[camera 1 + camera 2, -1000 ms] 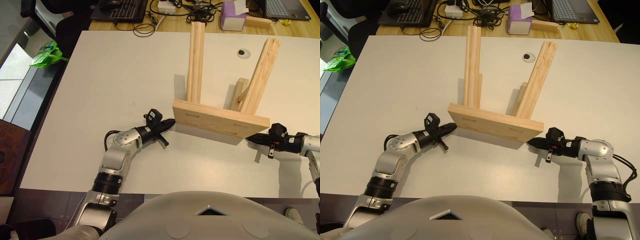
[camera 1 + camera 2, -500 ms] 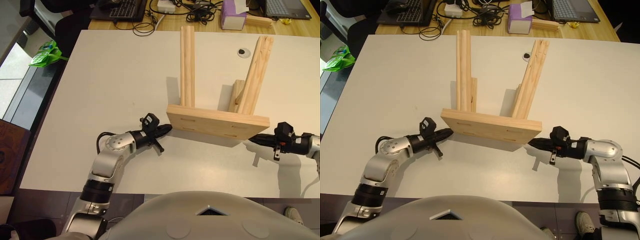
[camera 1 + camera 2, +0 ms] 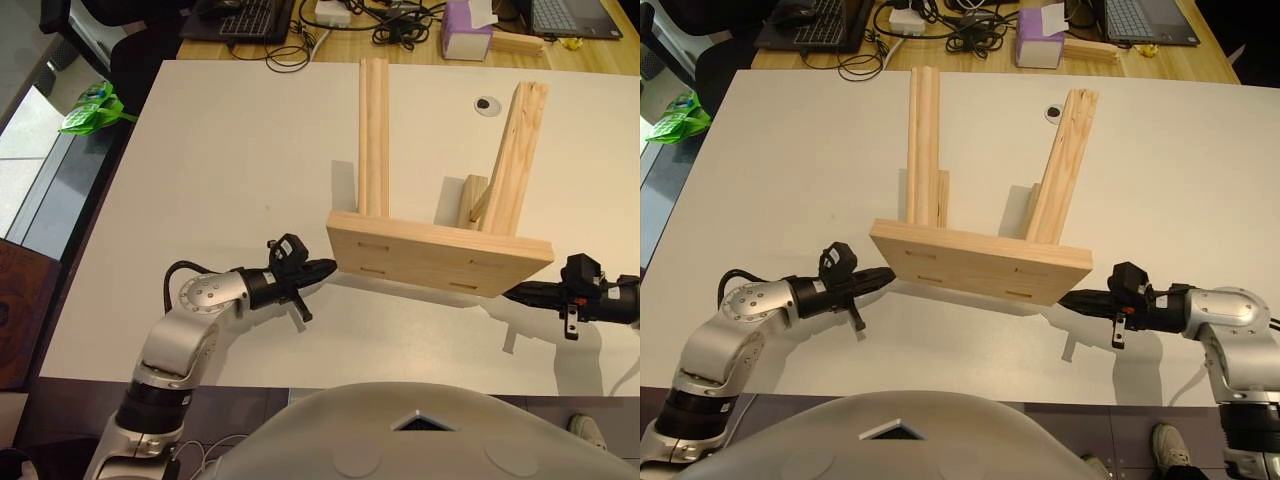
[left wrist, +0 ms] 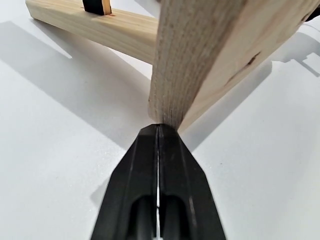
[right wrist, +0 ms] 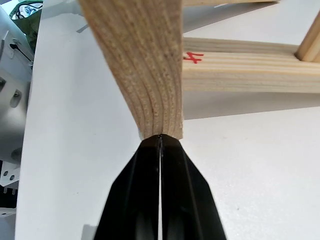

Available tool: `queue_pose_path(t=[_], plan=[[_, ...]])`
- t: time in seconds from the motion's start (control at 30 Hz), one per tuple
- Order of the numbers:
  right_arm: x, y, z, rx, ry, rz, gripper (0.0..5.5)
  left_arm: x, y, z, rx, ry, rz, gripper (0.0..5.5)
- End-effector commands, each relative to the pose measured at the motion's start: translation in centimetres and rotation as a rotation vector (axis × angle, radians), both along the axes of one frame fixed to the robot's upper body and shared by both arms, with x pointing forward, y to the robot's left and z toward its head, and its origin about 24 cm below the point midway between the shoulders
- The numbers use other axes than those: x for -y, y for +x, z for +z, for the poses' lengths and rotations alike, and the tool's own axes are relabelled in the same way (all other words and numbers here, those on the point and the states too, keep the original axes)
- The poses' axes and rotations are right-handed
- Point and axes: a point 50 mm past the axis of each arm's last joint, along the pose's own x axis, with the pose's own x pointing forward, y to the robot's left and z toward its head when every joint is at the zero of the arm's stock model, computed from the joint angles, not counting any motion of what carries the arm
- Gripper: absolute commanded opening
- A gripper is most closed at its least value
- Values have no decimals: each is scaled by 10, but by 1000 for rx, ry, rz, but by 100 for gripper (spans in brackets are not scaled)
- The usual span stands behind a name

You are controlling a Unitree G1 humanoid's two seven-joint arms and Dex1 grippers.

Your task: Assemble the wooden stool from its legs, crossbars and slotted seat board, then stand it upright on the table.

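From the head camera's left eye, the stool (image 3: pixel 440 215) looks fully put together: two pairs of legs (image 3: pixel 373 135) run away from the robot across the white table (image 3: pixel 230 150), a short crossbar (image 3: pixel 472 200) shows between them, and the slotted seat board (image 3: pixel 440 260) stands on edge nearest the robot, its slots facing the camera. The left gripper (image 3: pixel 325 268) meets the board's left end and the right gripper (image 3: pixel 510 291) its right end, so the stool is pinched lengthwise between the two tips. The right eye shows the same arrangement, with a shadow under the board's near edge (whether that edge rests on the table or hangs just above it I cannot tell). In the left wrist view the jaws are pressed flat together with nothing between them, and their point bears against the lower end grain of the board. The right wrist view gives the mirror of this — jaws clenched shut, empty, the tip touching the board's laminated end, with a leg bearing a red mark beyond. My judgement: joining is done, and what remains is tipping the stool onto its feet — a squeeze between two points that could easily slip.
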Motion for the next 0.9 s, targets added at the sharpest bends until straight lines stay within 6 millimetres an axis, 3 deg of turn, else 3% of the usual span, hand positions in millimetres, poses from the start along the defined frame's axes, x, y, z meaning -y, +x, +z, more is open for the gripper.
queue_pose_path(t=[0.03, 0.47, 0.9], plan=[[-10, 3, 16, 43, 82, 52, 0, 15, -5, 27, 30, -133, -128, 3], [-10, 5, 46, 62, 162, 38, 0, 15, -6, 49, 39, -207, -131, 3], [-14, 13, 72, 96, 255, -18, 0, 11, 5, 76, 111, -257, -120, 3]])
